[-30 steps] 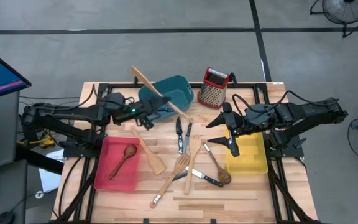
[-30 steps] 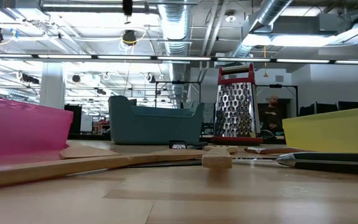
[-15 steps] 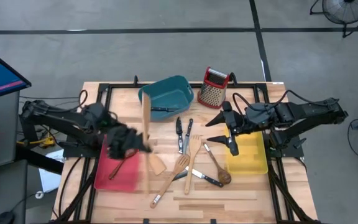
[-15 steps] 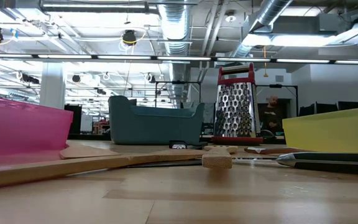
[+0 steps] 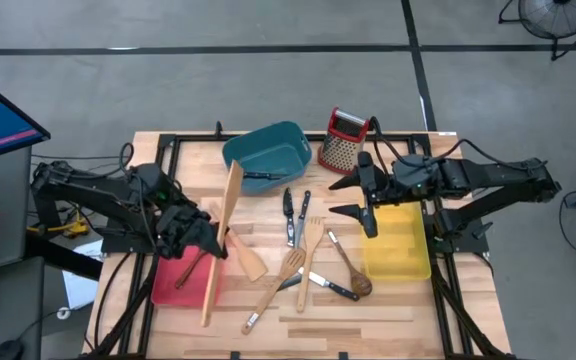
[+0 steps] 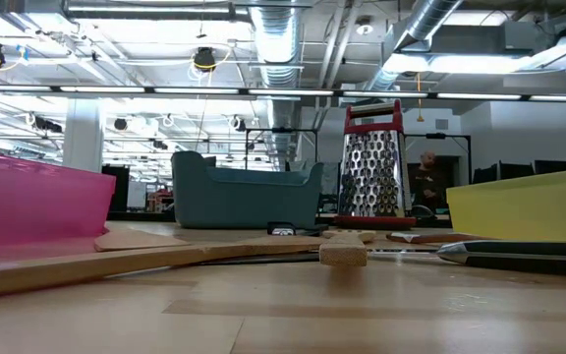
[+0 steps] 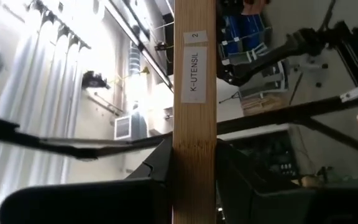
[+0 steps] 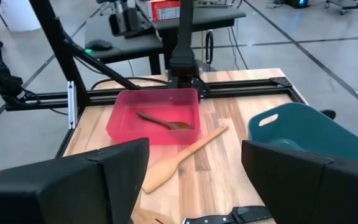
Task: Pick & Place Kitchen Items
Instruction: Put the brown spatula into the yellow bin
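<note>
My left gripper (image 5: 218, 240) is shut on a long pale wooden spatula (image 5: 231, 195) above the right side of the red bin (image 5: 173, 280). A dark wooden spoon (image 8: 163, 121) lies in that bin. My right gripper (image 5: 353, 197) is open and empty, above the table between the grater (image 5: 344, 140) and the yellow bin (image 5: 400, 250). Several wooden utensils and black-handled knives (image 5: 303, 250) lie in a heap at the table's middle. Another pale spatula (image 8: 182, 152) lies flat beside the red bin. Neither gripper shows in the low view. My left gripper pinches the spatula's shaft (image 7: 194, 149) about mid-length between its two fingers (image 7: 160, 171). The fingers come from the table's left and lie across the shaft. The spatula is lifted over the red bin, its wide end (image 5: 235, 172) toward the far edge and its narrow end (image 5: 206, 322) toward the near edge.
A teal bin (image 5: 268, 150) with a knife in it stands at the far middle. The yellow bin stands at the right. The red-topped grater (image 6: 371, 167) stands upright at the far right. Bare wood lies along the near edge (image 5: 368, 325).
My left gripper has carried the spatula from over the teal bin toward the table's near left, to above the red bin. The spatula has turned from slanting across the teal bin to lying far-to-near. My right gripper has gone a little toward the far edge, still open.
</note>
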You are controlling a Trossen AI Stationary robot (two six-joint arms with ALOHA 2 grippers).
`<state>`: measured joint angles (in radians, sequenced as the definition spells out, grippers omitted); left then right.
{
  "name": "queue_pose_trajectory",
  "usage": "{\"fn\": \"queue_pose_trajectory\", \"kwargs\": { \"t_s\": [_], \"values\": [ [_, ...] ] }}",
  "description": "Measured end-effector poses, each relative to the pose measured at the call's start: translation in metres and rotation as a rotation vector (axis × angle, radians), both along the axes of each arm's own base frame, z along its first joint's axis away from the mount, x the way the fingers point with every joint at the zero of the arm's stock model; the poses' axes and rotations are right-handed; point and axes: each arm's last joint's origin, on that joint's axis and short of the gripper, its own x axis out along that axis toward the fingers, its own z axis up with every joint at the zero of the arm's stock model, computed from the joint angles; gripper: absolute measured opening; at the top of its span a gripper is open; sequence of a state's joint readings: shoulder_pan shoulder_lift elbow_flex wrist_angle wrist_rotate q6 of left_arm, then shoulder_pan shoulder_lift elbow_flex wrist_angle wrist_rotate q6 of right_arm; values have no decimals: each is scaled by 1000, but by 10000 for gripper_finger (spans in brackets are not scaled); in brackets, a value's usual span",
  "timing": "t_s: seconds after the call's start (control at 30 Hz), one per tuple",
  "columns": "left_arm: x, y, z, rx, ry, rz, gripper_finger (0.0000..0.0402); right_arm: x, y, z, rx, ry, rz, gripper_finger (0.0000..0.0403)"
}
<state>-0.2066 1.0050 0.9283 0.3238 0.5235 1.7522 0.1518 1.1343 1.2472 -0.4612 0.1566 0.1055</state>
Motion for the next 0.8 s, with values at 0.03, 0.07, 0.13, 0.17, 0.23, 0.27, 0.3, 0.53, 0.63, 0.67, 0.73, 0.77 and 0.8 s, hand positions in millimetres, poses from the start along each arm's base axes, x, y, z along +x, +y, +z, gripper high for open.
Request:
{"fn": "queue_pose_trajectory", "kwargs": {
  "t_s": [0.03, 0.07, 0.13, 0.17, 0.23, 0.27, 0.3, 0.53, 0.63, 0.67, 0.73, 0.77, 0.8],
  "values": [
    [0, 0, 1, -35, 16, -7, 65, 0, -1, 1, 1, -6, -3, 266],
    [0, 1, 3, -88, 39, -4, 64, 1, -1, 1, 2, -13, -5, 266],
    [0, 2, 6, -239, 110, 19, 63, 1, -2, 4, 2, -40, -9, 266],
    [0, 4, 8, -337, 153, 41, 63, 2, -2, 5, -3, -55, -7, 266],
    [2, 9, 11, -579, 231, 120, 63, 3, -2, 8, -24, -81, 2, 266],
    [3, 13, 12, -696, 256, 173, 63, 3, -2, 9, -38, -94, 8, 266],
    [5, 18, 11, -808, 274, 228, 63, 3, -2, 10, -54, -107, 13, 266],
    [30, 50, -9, -1259, 350, 422, 63, 18, 3, 7, -192, -137, 61, 266],
    [43, 57, -19, -1303, 406, 413, 63, 34, 5, 1, -240, -146, 72, 266],
    [46, 58, -21, -1305, 419, 404, 63, 41, 5, -1, -251, -160, 69, 266],
    [50, 58, -25, -1309, 442, 386, 63, 53, 4, -6, -265, -172, 62, 266],
    [52, 58, -25, -1307, 449, 375, 63, 58, 3, -7, -272, -192, 57, 266],
    [54, 58, -27, -1309, 464, 374, 63, 62, 2, -7, -280, -212, 52, 266]
  ]
}}
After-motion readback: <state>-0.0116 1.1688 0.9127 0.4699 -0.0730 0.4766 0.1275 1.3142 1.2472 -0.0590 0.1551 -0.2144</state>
